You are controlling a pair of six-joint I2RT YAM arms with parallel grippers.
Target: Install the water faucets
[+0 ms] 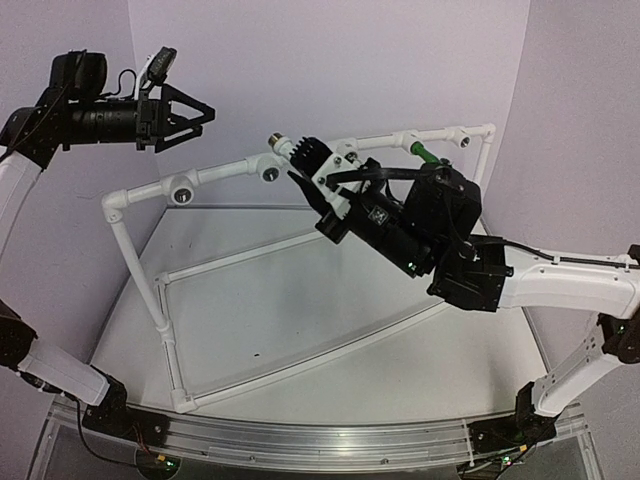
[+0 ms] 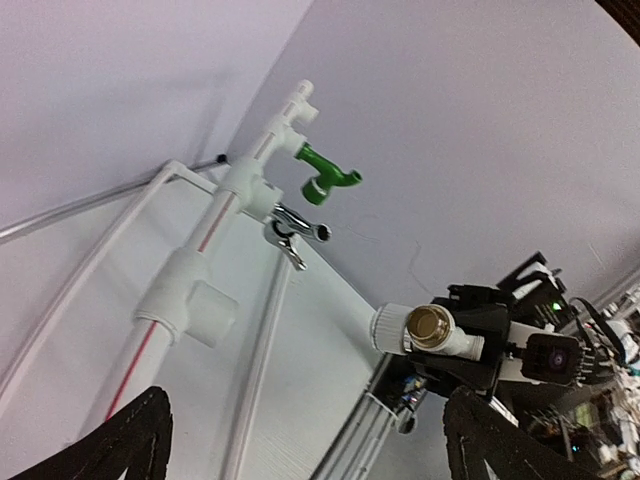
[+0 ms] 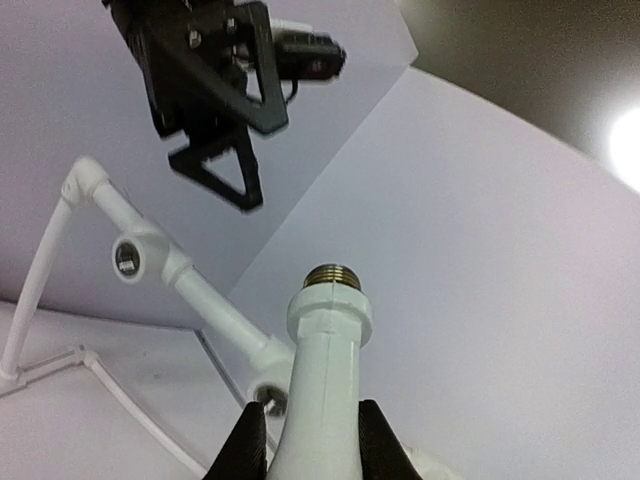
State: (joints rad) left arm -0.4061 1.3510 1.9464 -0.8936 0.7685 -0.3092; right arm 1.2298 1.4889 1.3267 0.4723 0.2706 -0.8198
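Note:
My right gripper (image 1: 300, 160) is shut on a white faucet (image 1: 287, 148) with a brass threaded end, held in the air just in front of the white pipe frame's top rail (image 1: 225, 172). In the right wrist view the white faucet (image 3: 325, 370) stands between my fingers (image 3: 248, 445), thread up. It also shows in the left wrist view (image 2: 430, 330). A green faucet (image 2: 325, 175) and a chrome faucet (image 2: 295, 228) sit mounted on the rail. The green faucet also shows in the top view (image 1: 424, 153). My left gripper (image 1: 195, 118) is open and empty, high at the left above the rail.
The rail has round socket fittings (image 1: 182, 193) (image 1: 270, 172), also seen in the right wrist view (image 3: 128, 258). The frame's lower pipes (image 1: 165, 330) rest on the white table. Lilac walls (image 1: 330, 70) close in the back and sides.

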